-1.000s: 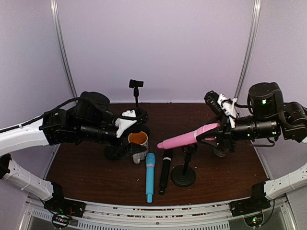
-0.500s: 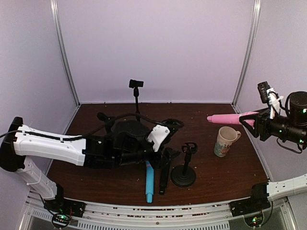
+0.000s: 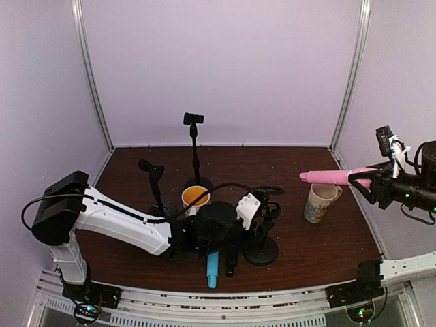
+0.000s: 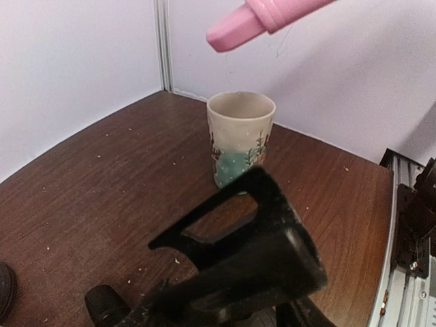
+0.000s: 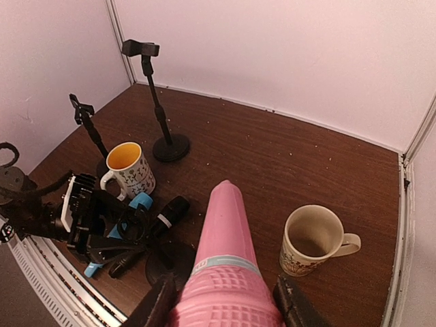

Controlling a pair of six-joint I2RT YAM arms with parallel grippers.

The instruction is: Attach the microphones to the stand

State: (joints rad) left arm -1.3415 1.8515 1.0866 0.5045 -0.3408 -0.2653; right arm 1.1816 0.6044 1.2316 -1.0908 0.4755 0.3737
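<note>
1. Microphone in pink [image 3: 332, 177], clamped between the two fingers of the right end effector [image 5: 228, 303] and held roughly level in the air at the right side of the desk [image 3: 327, 245], free end pointing left.
2. That free end over the cream mug [image 3: 318, 202], clear of its rim; in the left wrist view, at the top of the picture, above the mug's open mouth.
3. Cream mug upright on the desk, right of the middle, handle toward the right wall.
4. Left end effector [image 3: 264, 218] low over the desk at the end of an arm stretched across the front, right at the clip of the short stand [image 3: 261, 253]. Fingers black against the black stand, so cannot tell whether wide or narrow, nor whether touching the clip.
5. Short stand upright on a round base, near the front middle of the desk.
6. Light blue microphone [image 3: 212, 268] and black microphone [image 3: 231, 261] flat on the desk, side by side, just left of that round base. Far ends hidden under the left arm, near ends toward the front edge.
7. Tall stand [image 3: 193, 118] upright toward the back middle, clip at the top.
8. Thin stand [image 3: 151, 167] left of it, shorter.
9. Mug with an orange inside [image 3: 195, 197] just in front of the tall stand's base.
</note>
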